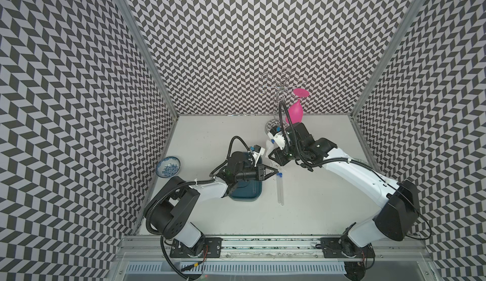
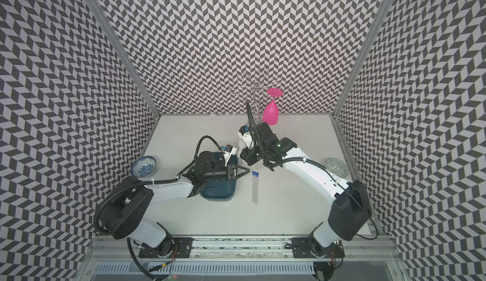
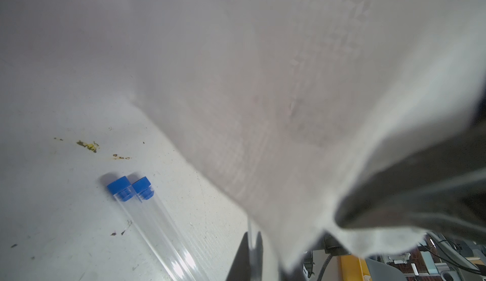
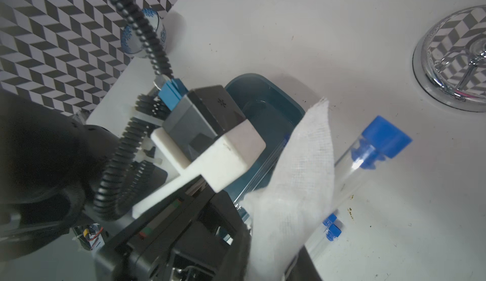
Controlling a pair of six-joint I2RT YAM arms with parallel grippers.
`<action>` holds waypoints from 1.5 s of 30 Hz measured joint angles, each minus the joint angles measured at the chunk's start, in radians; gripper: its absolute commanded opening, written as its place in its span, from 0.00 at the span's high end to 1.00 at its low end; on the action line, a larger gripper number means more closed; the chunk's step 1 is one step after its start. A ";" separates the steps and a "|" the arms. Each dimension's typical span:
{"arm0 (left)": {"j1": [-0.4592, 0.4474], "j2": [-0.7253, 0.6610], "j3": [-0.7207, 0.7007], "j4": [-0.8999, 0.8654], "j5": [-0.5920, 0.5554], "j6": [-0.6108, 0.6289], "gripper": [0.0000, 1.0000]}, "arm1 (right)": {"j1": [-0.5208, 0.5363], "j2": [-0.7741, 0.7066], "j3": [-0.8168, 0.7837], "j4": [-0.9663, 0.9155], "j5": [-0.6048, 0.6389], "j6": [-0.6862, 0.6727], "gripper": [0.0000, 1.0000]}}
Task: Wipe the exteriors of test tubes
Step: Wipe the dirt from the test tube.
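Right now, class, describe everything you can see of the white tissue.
The white tissue is a thin, woven-looking sheet, creased and draped. The right gripper pinches it around a clear test tube, whose blue cap pokes out past it. It is held above the table, beside the teal tray.

robot lab cell: chevron walls (image 1: pixel 249 43), aluminium rail (image 1: pixel 268 243).
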 measured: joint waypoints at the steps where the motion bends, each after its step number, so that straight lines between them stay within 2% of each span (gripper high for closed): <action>1: 0.000 0.000 0.000 -0.004 0.000 -0.001 0.86 | 0.003 0.008 0.010 -0.016 0.004 -0.007 0.76; 10: 0.004 0.002 -0.002 -0.026 -0.007 -0.005 0.86 | 0.031 0.061 0.080 -0.115 0.088 -0.037 0.63; 17: 0.003 0.002 -0.002 0.000 0.004 0.000 0.86 | 0.031 0.062 0.085 -0.139 0.163 -0.024 0.57; 22: 0.003 0.002 -0.002 0.007 0.004 -0.001 0.86 | 0.032 0.062 0.088 -0.137 0.165 -0.016 0.55; 45: 0.003 0.002 -0.002 0.038 0.003 -0.005 0.86 | 0.031 0.037 0.086 0.026 0.193 0.103 0.42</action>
